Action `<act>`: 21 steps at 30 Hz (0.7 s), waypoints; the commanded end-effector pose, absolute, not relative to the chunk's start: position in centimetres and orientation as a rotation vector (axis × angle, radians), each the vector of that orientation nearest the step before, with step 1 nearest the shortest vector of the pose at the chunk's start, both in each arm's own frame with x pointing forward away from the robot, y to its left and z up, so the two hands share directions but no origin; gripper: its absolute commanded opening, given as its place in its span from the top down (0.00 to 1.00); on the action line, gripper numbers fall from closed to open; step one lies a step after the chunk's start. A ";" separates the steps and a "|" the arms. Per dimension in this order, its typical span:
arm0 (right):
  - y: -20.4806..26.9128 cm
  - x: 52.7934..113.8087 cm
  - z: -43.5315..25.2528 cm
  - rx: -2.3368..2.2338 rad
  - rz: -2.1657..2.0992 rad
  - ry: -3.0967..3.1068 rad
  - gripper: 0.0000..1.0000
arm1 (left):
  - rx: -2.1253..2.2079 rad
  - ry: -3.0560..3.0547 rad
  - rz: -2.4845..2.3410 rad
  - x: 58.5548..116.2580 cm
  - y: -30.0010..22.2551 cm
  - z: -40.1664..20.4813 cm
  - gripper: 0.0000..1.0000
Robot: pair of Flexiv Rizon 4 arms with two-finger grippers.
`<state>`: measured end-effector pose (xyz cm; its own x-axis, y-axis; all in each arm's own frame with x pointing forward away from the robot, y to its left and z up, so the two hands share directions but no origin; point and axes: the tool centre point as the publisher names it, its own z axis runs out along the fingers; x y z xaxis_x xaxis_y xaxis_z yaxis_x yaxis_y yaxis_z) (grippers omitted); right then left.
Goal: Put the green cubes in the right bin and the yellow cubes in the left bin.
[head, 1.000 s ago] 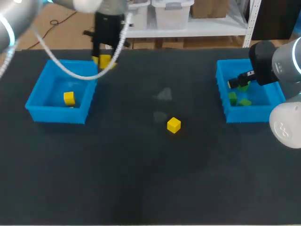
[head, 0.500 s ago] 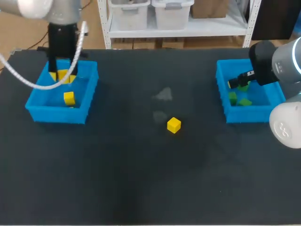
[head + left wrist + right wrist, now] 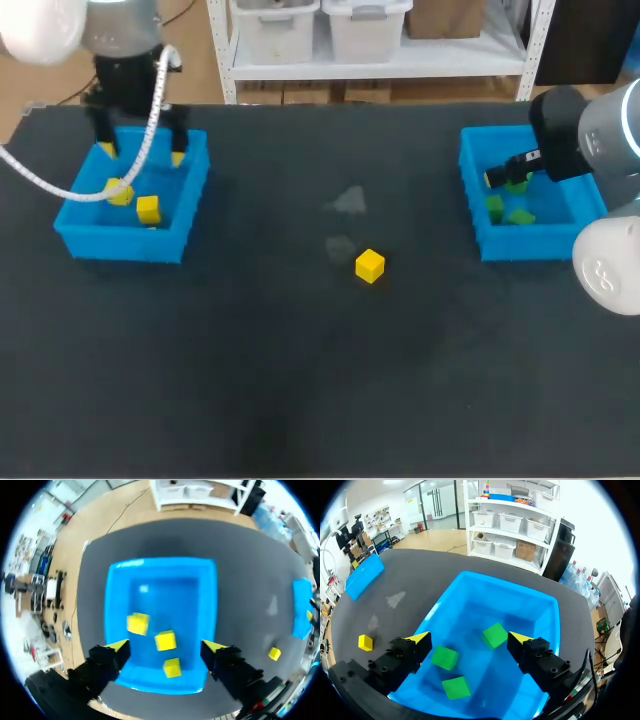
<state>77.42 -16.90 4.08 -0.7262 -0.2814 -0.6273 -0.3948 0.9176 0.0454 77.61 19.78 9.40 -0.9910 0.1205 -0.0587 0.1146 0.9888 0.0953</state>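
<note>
The dark tabletop (image 3: 300, 380) carries two bright blue bins, the left bin (image 3: 120, 245) at far left and the right bin (image 3: 530, 240) at far right. The left hand (image 3: 165, 647) hangs released over the left bin, the right hand (image 3: 470, 639) released over the right bin. Three small yellow cubes (image 3: 138, 623) lie in the left bin and three green cubes (image 3: 494, 635) in the right bin; a loose yellow cube (image 3: 370, 265) sits near the tabletop's middle

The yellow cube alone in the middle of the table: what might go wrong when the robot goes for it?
The yellow cube looks turned at an angle, so the left gripper, open over the left bin, might nudge it aside instead of gripping it. On its way out, the gripper might also catch the bin's wall and drag the bin along.
</note>
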 end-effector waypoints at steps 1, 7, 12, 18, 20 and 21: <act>-16.9 77.4 4.2 -0.481 0.232 2.430 0.00 | 0.338 2.867 0.089 77.1 15.5 10.9 0.00; -16.9 77.4 4.2 -0.481 0.232 2.430 0.00 | 0.686 2.817 -0.044 76.5 7.4 12.4 0.00; -16.9 77.4 4.2 -0.481 0.232 2.430 0.00 | 0.937 2.790 -0.111 75.0 1.6 12.6 0.00; -16.9 77.4 4.2 -0.481 0.232 2.430 0.00 | 1.177 2.812 -0.172 71.9 -2.2 11.5 0.00; -16.9 77.4 4.2 -0.481 0.232 2.430 0.00 | 1.211 2.817 -0.179 71.1 -3.1 11.2 0.00; -16.9 77.4 4.2 -0.481 0.232 2.430 0.00 | 1.233 2.820 -0.180 70.8 -3.7 11.1 0.00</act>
